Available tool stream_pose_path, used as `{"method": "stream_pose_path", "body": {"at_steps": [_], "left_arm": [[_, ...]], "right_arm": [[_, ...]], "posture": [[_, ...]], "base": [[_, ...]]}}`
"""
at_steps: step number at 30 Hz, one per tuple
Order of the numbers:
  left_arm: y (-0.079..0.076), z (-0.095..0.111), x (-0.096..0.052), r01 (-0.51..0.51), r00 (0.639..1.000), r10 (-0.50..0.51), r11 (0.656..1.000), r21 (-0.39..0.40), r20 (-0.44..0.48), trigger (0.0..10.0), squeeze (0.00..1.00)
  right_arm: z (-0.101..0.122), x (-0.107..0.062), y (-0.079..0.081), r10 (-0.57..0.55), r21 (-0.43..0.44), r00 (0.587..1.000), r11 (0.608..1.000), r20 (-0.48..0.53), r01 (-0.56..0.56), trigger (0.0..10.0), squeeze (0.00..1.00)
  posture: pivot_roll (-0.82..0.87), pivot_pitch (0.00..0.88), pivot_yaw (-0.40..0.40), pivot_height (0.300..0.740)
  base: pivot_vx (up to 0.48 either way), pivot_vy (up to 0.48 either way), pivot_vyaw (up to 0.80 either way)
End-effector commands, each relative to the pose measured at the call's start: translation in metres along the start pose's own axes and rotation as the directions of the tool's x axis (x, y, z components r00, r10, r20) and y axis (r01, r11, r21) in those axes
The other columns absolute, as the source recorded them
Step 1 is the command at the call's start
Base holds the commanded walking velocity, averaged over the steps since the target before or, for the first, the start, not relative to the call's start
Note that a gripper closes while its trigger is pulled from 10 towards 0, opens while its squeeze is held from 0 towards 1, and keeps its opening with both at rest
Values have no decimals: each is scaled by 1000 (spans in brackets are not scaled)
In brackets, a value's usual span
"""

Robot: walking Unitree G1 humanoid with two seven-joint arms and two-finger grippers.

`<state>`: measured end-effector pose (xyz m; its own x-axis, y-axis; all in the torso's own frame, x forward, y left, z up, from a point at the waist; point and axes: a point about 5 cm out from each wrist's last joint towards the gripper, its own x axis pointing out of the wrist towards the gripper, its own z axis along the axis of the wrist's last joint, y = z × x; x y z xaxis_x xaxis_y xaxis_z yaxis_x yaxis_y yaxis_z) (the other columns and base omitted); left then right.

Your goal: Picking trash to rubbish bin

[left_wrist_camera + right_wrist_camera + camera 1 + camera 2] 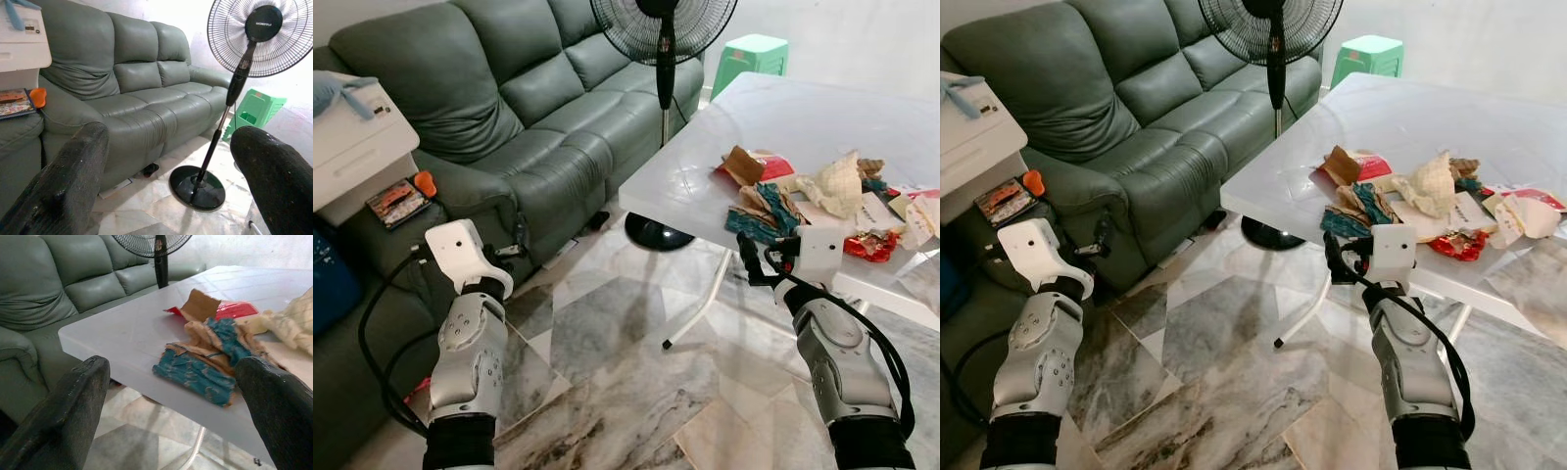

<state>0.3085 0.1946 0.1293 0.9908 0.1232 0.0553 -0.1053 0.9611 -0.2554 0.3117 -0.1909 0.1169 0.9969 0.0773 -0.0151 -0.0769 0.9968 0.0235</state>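
Trash lies heaped on the white table (803, 117). A teal and tan wrapper (759, 217) sits nearest the front edge. Behind it are a brown card scrap on a red packet (745, 164), crumpled cream paper (835, 186) and a red wrapper (869, 245). My right gripper (756, 262) hangs open just above and in front of the table edge. In the right wrist view the teal wrapper (195, 374) lies between its spread fingers (63, 416), a short way beyond the tips. My left gripper (512, 250) is open and holds nothing, raised in front of the sofa.
A green leather sofa (509, 108) fills the left. A standing fan (663, 39) with a black round base (198, 188) is between sofa and table. A green stool (751, 54) stands behind. A white cabinet (352, 137) and a book (399, 203) are at the left. Marble floor lies below.
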Motion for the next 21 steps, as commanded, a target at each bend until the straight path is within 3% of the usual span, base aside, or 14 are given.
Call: {"method": "stream_pose_path", "body": {"at_steps": [1,7,21], "left_arm": [[-2,7,3,20,1000,-20,1000,11,22,10000,0],[-4,9,4,44,998,-44,999,-1,35,10000,0],[-5,14,9,57,997,-58,998,7,44,10000,0]], "right_arm": [[7,4,2,1,-6,1000,1000,25,-1,10000,0],[7,3,-1,-14,-12,1000,1000,26,14,10000,0],[10,3,-4,-28,-23,999,999,37,29,10000,0]], "posture": [[-31,15,52,740],[-33,20,53,740],[-41,23,59,740]], "base": [[0,0,0],[41,0,0],[416,0,-787]]}}
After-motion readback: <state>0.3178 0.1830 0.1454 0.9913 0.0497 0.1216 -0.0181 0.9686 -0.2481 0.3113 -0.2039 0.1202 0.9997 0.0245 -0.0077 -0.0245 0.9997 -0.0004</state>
